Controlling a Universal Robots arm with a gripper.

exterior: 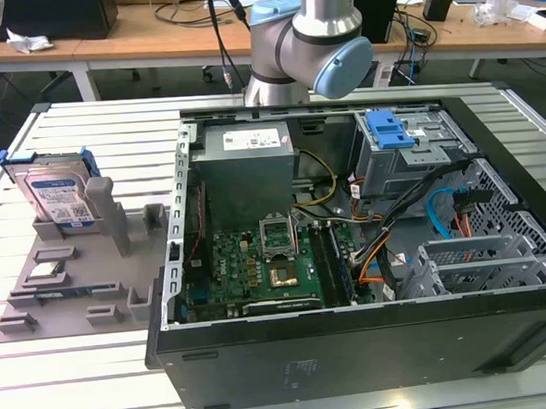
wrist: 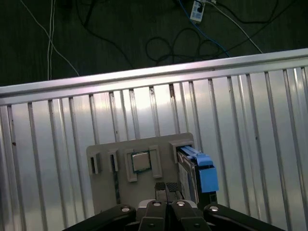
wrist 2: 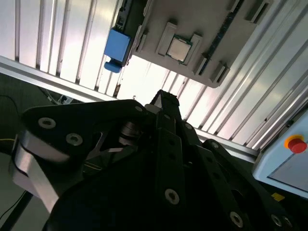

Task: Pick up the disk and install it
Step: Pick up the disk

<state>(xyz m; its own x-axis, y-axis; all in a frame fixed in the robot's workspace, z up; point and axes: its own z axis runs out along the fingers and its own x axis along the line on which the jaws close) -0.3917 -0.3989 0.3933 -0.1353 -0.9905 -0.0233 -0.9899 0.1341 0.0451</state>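
Disk (exterior: 57, 194) — standing in grey holder (exterior: 71, 305)

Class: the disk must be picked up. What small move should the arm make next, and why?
Probably lower the gripper toward the disk: it stands on edge in the grey holder, untouched, and the gripper hangs clear of it, holding nothing.

The disk (exterior: 55, 195) is silvery metal, its frame (exterior: 89, 164) plastic.

place: robotics lab | evidence: open computer case (exterior: 357, 359) on slatted aluminium table (exterior: 102, 131); cable-strewn wooden desks (exterior: 142, 32) behind
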